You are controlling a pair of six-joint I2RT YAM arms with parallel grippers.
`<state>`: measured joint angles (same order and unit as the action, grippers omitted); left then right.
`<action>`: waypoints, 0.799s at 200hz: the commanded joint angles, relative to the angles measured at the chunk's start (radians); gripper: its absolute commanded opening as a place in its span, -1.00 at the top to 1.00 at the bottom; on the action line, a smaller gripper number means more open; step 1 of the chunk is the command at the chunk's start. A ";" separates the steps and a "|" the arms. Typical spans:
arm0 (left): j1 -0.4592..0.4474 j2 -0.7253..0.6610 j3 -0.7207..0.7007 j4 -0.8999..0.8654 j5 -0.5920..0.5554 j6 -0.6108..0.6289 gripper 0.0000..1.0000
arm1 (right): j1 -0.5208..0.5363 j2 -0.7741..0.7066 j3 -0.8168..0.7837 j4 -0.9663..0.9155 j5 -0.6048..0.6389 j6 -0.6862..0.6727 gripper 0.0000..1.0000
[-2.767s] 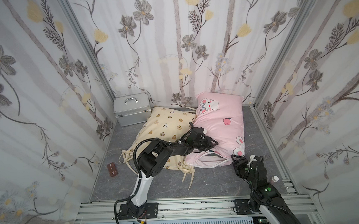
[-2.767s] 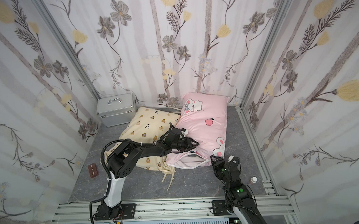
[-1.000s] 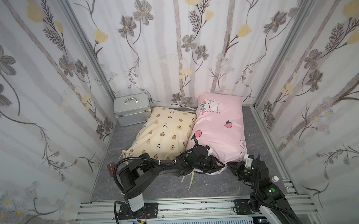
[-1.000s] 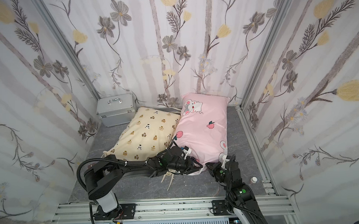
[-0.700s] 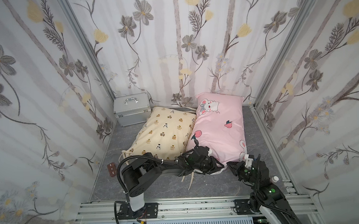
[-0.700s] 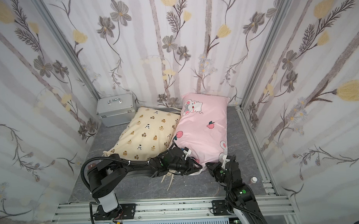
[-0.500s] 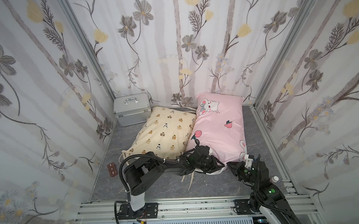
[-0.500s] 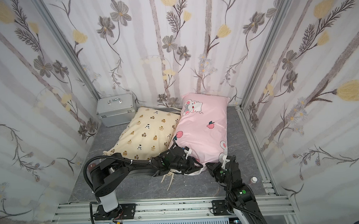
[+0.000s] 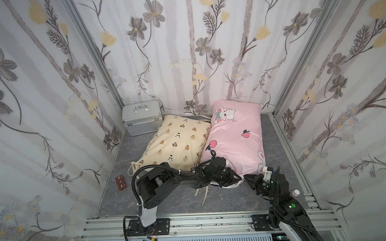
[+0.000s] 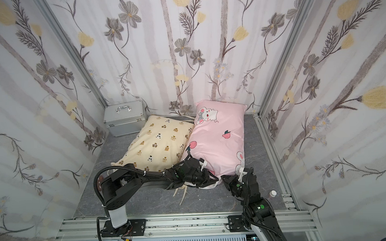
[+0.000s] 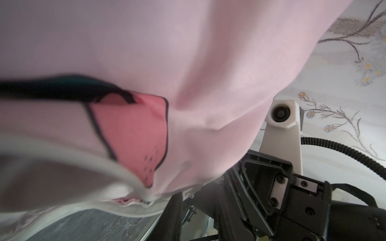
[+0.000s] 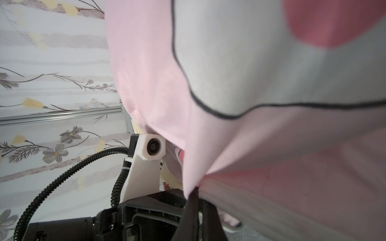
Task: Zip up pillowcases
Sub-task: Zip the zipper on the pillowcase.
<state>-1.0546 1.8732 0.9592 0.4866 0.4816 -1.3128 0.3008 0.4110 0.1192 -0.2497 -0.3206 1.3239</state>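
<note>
The pink case (image 9: 236, 135) is lying on the grey floor (image 9: 168, 199) towards the right wall, its far end against the back wall. The cream case (image 9: 177, 141) is lying just beside it on the left, the two touching along their long sides. The cream case's ties (image 9: 203, 191) are trailing onto the floor at the near end.

Both arms are working at the pink case's near edge. The right gripper (image 9: 248, 179) is sitting at the near right corner. In the right wrist view its fingers (image 12: 188, 217) are closed tight, pinching a peaked fold of pink fabric (image 12: 194, 183) between them, with the rest of the case bulging above.

The left gripper (image 9: 230, 179) is lying low along the same edge, close beside the right one. It is pressing against the case's white-edged opening (image 11: 117, 167), which is filling the left wrist view together with a peach print (image 11: 133, 133). Its fingers are a little parted, but whether they are closing cannot be told.

A metal box (image 9: 141, 118) is standing in the far left corner, touching the cream case.
</note>
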 commanded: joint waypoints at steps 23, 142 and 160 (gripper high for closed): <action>0.001 0.007 0.006 0.052 -0.011 -0.017 0.49 | -0.001 -0.001 0.001 0.027 -0.011 0.008 1.00; 0.003 0.009 -0.002 0.083 -0.016 -0.037 0.71 | 0.000 -0.012 -0.001 0.013 -0.009 0.000 1.00; 0.004 0.011 -0.007 0.089 -0.018 -0.040 0.78 | 0.000 -0.014 -0.001 0.010 -0.008 0.000 1.00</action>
<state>-1.0538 1.8900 0.9573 0.5278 0.4709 -1.3396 0.3000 0.3988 0.1192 -0.2501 -0.3202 1.3235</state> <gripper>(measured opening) 0.124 0.048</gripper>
